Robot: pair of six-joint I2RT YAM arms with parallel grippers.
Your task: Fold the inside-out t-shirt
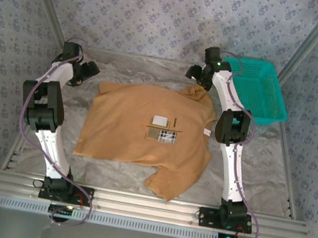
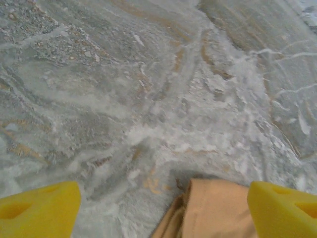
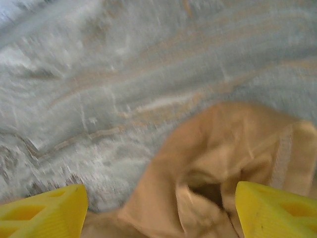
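You have a white label (image 1: 160,120) and a dark checked label (image 1: 168,137) mid-chest on the inside-out t-shirt (image 1: 126,132), print too small to read, and a white hem tag (image 1: 206,132) at its right edge. The caramel shirt lies spread mid-bench (image 1: 261,168), far right sleeve bunched. Your left fingers (image 2: 39,208) and right fingers (image 3: 272,210) stand released, with nothing between them.

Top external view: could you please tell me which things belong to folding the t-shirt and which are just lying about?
Part of the job:
- inside-out t-shirt, spread on the table
- left gripper, open over the shirt's far left corner
- right gripper, open over the far right sleeve

Just lying about:
- teal basket, far right, apart from the shirt
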